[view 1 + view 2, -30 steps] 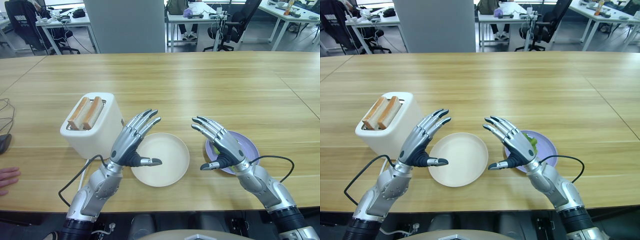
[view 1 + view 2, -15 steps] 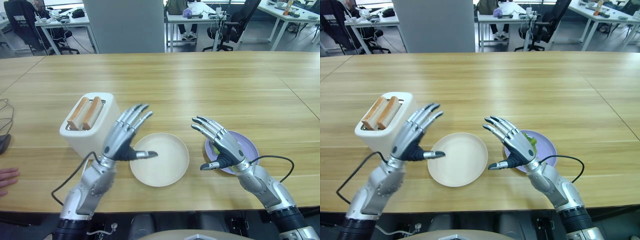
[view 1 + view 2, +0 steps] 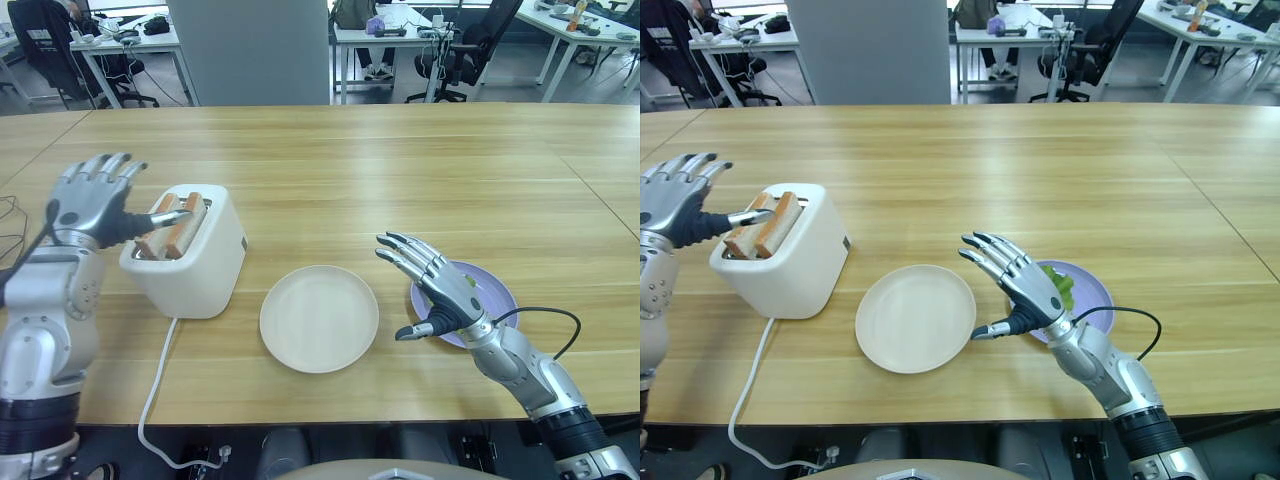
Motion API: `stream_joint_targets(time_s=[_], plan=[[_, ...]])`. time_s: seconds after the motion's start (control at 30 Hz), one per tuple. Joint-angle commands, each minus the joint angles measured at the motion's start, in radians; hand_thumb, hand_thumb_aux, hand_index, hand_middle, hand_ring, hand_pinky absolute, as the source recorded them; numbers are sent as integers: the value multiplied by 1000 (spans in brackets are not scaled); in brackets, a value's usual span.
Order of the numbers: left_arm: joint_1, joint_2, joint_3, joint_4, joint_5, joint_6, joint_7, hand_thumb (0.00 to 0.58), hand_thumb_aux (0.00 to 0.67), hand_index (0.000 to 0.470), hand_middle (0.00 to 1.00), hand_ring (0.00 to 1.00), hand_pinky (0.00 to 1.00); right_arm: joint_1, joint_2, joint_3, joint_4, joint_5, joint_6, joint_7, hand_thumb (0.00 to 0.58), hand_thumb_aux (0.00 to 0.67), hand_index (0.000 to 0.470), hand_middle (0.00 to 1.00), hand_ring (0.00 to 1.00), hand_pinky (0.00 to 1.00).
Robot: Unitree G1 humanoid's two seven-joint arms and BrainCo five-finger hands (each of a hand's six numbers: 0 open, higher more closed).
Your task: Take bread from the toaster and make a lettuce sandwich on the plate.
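**Inspector:** What differs from a second ago?

**Assessor:** The left hand [image 3: 95, 200] has changed station. It stood to the right of the toaster [image 3: 205, 275], over the near-left rim of the cream plate [image 3: 319, 318]. It now stands at the toaster's left side, level with its top. The toaster and both plates hold their places. The right hand [image 3: 440, 290] has shifted only slightly.

**Inspector:** Condition of the left hand?

**Assessor:** Unclenched, with the fingers spread and pointing up and away, and nothing in them. The thumb reaches sideways over the toaster's top towards the two bread slices [image 3: 170, 228]. These stand upright in the slots with their tops showing. Whether the thumb tip touches a slice cannot be told.

**Inspector:** And the right hand?

**Assessor:** Likewise unclenched, with the fingers extended and fanned and the thumb pointing back towards the toaster. It holds nothing. It hovers well to the right of the toaster, beyond the cream plate, over the left rim of the purple plate [image 3: 500, 290]. The lettuce [image 3: 1063, 285] lies on that purple plate, partly hidden behind the hand.

**Inspector:** Remaining items?

**Assessor:** The cream plate lies just to the right of the toaster, between it and the purple plate. A white cord [image 3: 160, 380] runs from the toaster's near side towards the front edge of the table [image 3: 400, 170].
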State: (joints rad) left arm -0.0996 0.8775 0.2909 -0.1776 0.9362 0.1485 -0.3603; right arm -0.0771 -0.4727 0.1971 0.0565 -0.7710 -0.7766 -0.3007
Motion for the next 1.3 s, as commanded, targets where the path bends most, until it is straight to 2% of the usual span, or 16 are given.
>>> stream_joint_targets(time_s=[0.03, 0.17, 0.53, 0.8, 1.1, 1.3], plan=[[-22, 25, -75, 106, -2, 15, -32, 0, 0, 0, 0, 0, 0, -3, -5, 6, 10, 3, -1, 8, 0, 0, 0, 0, 0, 0], [-53, 36, -160, 196, 22, 23, -33, 0, 0, 0, 0, 0, 0, -4, -5, 6, 13, 5, -1, 8, 0, 0, 0, 0, 0, 0], [-122, 64, -260, 327, 11, 42, 7, 0, 0, 0, 0, 0, 0, 2, -13, 4, 11, 9, -7, 8, 0, 0, 0, 0, 0, 0], [-163, 78, -281, 361, -17, 40, 33, 0, 0, 0, 0, 0, 0, 12, -18, 0, 2, 15, -11, 13, 0, 0, 0, 0, 0, 0], [-256, 64, -234, 332, -94, 0, 215, 0, 0, 0, 0, 0, 0, 14, -20, 3, -1, 18, -10, 18, 0, 0, 0, 0, 0, 0], [-280, 87, -257, 436, -97, -12, 271, 0, 0, 0, 0, 0, 0, 15, -19, 4, -3, 17, -9, 18, 0, 0, 0, 0, 0, 0]])
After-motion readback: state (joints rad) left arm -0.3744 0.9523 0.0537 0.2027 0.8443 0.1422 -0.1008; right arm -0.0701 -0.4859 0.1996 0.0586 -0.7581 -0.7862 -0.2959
